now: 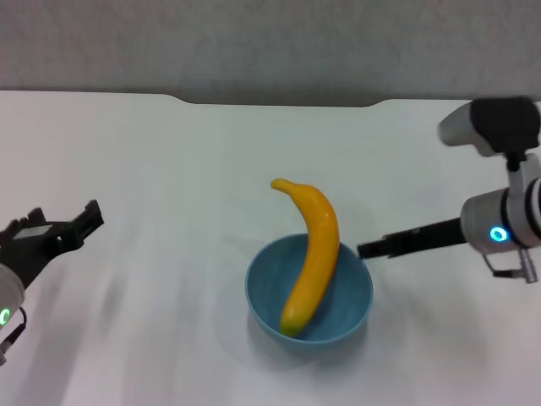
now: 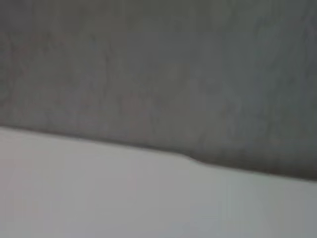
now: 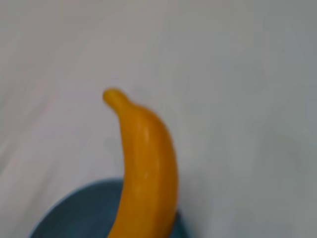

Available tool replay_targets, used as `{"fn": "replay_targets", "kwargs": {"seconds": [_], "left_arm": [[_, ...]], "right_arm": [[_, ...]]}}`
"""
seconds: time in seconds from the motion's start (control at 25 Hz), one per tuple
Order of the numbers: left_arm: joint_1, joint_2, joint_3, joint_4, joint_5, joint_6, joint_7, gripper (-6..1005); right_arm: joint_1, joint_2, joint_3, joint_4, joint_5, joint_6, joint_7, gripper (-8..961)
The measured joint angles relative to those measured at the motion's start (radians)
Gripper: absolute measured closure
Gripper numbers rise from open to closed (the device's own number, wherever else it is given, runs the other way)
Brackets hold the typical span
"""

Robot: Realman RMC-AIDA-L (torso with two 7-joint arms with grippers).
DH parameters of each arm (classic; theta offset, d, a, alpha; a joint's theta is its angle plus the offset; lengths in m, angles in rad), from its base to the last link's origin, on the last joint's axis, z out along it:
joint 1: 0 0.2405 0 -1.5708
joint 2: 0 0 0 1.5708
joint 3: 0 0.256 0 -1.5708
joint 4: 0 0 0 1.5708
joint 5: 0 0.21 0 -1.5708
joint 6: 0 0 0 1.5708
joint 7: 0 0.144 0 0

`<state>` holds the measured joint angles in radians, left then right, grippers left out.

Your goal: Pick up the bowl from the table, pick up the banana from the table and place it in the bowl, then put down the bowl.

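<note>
The light-blue bowl (image 1: 338,317) stands on the white table (image 1: 152,152) just right of the middle, near the front. The yellow-orange banana (image 1: 313,254) lies in it, its lower end inside and its stem end sticking out over the far rim. In the right wrist view the banana (image 3: 146,163) rises out of the bowl (image 3: 79,213). My right gripper (image 1: 365,249) reaches in from the right, and its tip is at the bowl's right rim. My left gripper (image 1: 61,222) is open and empty at the far left, well away from the bowl.
The table's far edge has a shallow notch (image 1: 279,101), with a grey wall (image 1: 270,42) behind it. The left wrist view shows only the table's edge (image 2: 148,148) and the wall.
</note>
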<state>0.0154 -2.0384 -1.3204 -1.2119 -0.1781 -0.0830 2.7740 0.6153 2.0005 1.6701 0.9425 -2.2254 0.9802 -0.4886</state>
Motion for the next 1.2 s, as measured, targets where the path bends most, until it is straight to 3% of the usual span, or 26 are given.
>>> {"fn": "replay_targets", "kwargs": {"seconds": [0.16, 0.28, 0.44, 0.6, 0.84, 1.04, 1.2], "left_arm": [[0.047, 0.000, 0.016, 0.008, 0.022, -0.153, 0.006, 108], [0.063, -0.003, 0.027, 0.083, 0.045, -0.332, 0.006, 108], [0.049, -0.003, 0.031, 0.163, 0.045, -0.448, 0.001, 109], [0.001, -0.004, 0.032, 0.322, 0.040, -0.622, -0.001, 109], [-0.111, -0.009, 0.040, 0.571, -0.011, -0.786, -0.011, 111], [-0.149, -0.011, 0.047, 0.662, -0.025, -0.855, -0.016, 113], [-0.173, -0.012, 0.047, 0.733, -0.026, -0.942, -0.011, 113]], "right_arm": [[-0.147, 0.005, -0.011, 0.176, 0.020, -0.147, -0.059, 358], [-0.199, 0.006, -0.024, 0.191, 0.111, -0.248, -0.159, 359], [-0.259, 0.006, -0.096, 0.152, 0.328, -0.443, -0.441, 360], [-0.262, 0.007, -0.212, 0.047, 0.475, -0.638, -0.618, 362], [-0.237, 0.007, -0.329, -0.029, 0.498, -0.784, -0.707, 367], [-0.246, 0.007, -0.404, -0.033, 0.501, -0.899, -0.708, 368], [-0.249, 0.007, -0.497, -0.051, 0.497, -1.080, -0.708, 368]]}}
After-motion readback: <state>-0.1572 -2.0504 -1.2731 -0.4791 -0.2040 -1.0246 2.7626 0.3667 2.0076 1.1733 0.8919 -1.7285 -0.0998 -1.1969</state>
